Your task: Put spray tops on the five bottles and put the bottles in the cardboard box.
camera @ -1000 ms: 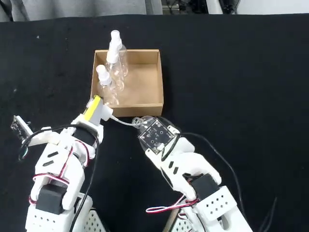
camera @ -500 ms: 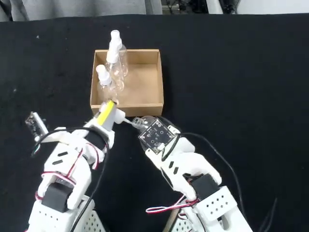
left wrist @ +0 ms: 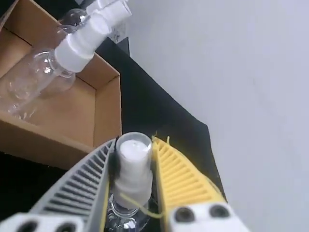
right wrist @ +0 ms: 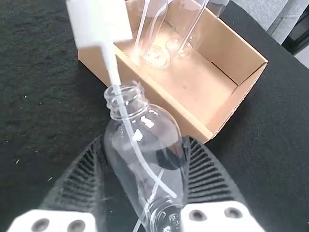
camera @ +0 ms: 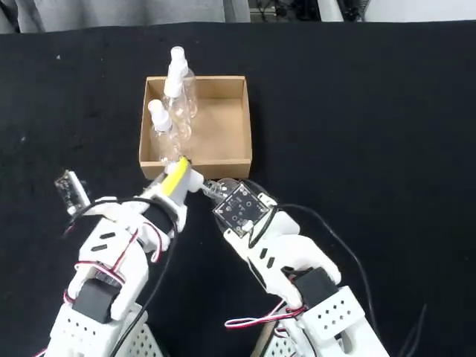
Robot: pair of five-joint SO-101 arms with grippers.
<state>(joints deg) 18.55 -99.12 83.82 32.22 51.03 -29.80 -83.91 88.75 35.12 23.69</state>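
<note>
My right gripper [right wrist: 145, 145] is shut on a clear open bottle [right wrist: 140, 135], which it holds just in front of the cardboard box [camera: 223, 126]. My left gripper [left wrist: 133, 140] is shut on a white spray top [left wrist: 131, 166], gripped between the grey and yellow fingers [left wrist: 176, 174]. The spray top [right wrist: 99, 21] hangs just above the bottle's neck [right wrist: 123, 96], and its thin tube runs down inside the bottle. In the high view the two grippers [camera: 181, 177] [camera: 219, 190] meet at the box's front wall. Capped bottles [camera: 175, 74] stand in the left part of the box.
The right half of the box floor [right wrist: 193, 72] is bare cardboard. Black cloth [camera: 357, 111] covers the table around the box. The box's front wall [left wrist: 58, 140] lies close behind the held spray top.
My left arm has swung to the right with the spray top, bringing it from beside the box's front left corner to over the bottle's neck. The right arm has kept still.
</note>
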